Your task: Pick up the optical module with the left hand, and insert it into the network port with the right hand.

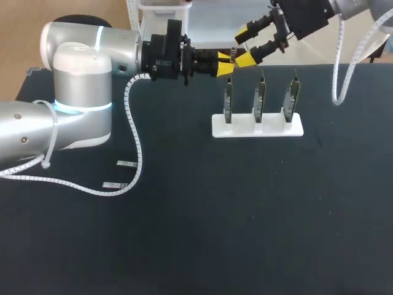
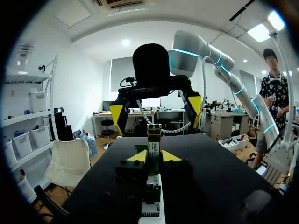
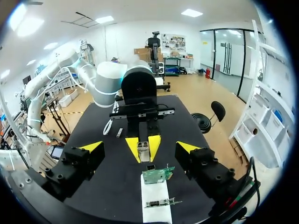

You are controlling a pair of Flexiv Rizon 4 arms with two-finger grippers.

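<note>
Left wrist view: left jaws pinch the optical module (image 2: 154, 139); right jaws are spread wide beyond it. Right wrist view: module sits between spread right jaws, near the white rack (image 3: 155, 210). Head view: both hang over the table's (image 1: 245, 215) far side.

Matte black tabletop (image 1: 245, 233), first small pale strip (image 1: 126, 163) lying flat on it, second pale strip (image 1: 115, 185) nearby, not touching.
</note>
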